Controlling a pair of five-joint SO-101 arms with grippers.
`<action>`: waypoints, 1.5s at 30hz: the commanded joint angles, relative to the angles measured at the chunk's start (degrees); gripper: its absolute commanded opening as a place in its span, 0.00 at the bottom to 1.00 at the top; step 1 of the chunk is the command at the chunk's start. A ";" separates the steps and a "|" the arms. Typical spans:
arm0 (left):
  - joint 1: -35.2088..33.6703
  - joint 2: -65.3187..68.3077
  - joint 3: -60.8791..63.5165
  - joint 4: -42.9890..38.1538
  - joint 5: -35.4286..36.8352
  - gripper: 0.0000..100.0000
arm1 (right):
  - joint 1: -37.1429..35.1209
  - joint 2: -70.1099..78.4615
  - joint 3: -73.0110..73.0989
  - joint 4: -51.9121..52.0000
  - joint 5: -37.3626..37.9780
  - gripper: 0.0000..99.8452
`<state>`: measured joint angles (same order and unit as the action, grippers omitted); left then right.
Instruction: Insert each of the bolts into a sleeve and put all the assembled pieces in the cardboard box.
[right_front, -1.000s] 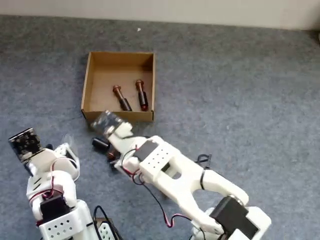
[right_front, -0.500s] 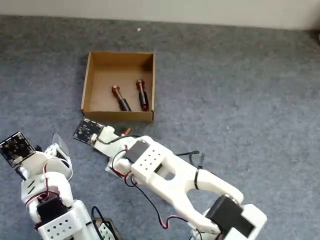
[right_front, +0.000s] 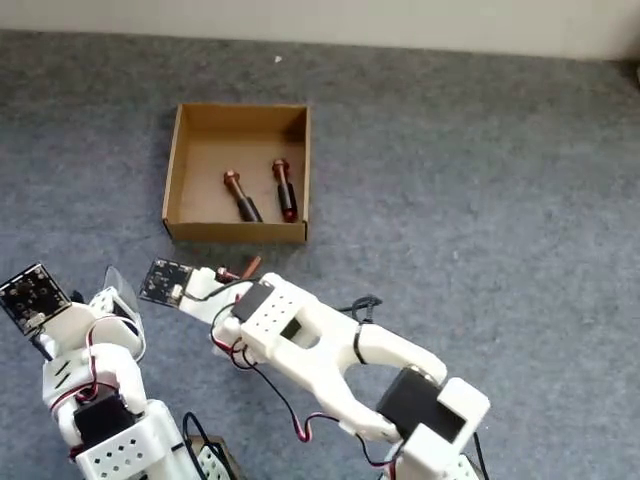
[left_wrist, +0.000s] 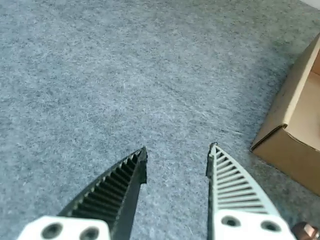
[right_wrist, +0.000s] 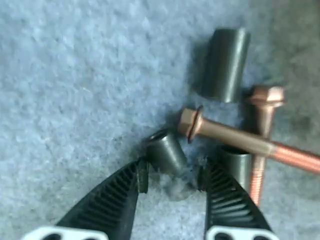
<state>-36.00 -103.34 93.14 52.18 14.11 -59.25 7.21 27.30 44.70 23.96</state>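
Note:
In the right wrist view my right gripper (right_wrist: 172, 175) is open low over the carpet. A short dark sleeve (right_wrist: 167, 152) lies between its fingertips. A second sleeve (right_wrist: 227, 65) lies farther off. A third sleeve (right_wrist: 239, 164) is partly behind one finger. Two copper bolts lie loose beside them: one bolt (right_wrist: 235, 140) is crossed over the other bolt (right_wrist: 261, 140). In the high view the cardboard box (right_front: 237, 232) holds two assembled pieces (right_front: 243, 198) (right_front: 284, 190). My left gripper (left_wrist: 177, 148) stands open over bare carpet near the box corner (left_wrist: 285, 135).
Grey carpet covers the whole table. In the high view the right arm (right_front: 300, 325) reaches across in front of the box, close to the left arm (right_front: 90, 340). A copper bolt (right_front: 250, 266) pokes out beside the right arm's wrist.
The right arm has swung its wrist left and away from the box's front wall, down over the loose parts. The left arm shifted slightly left, then stayed still.

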 joint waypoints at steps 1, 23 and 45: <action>-0.57 -0.22 -0.31 -1.49 -0.62 0.21 | -0.57 2.07 -3.03 0.48 0.70 0.15; -0.40 -0.22 -0.84 -1.32 -3.16 0.21 | 9.27 -28.62 0.57 21.67 -2.73 0.00; 37.41 0.57 -20.79 22.15 -27.96 0.21 | 52.62 -57.89 32.84 -1.98 -24.62 0.00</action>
<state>-3.74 -103.25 75.74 72.75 -10.51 -14.77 -48.70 60.18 48.66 4.00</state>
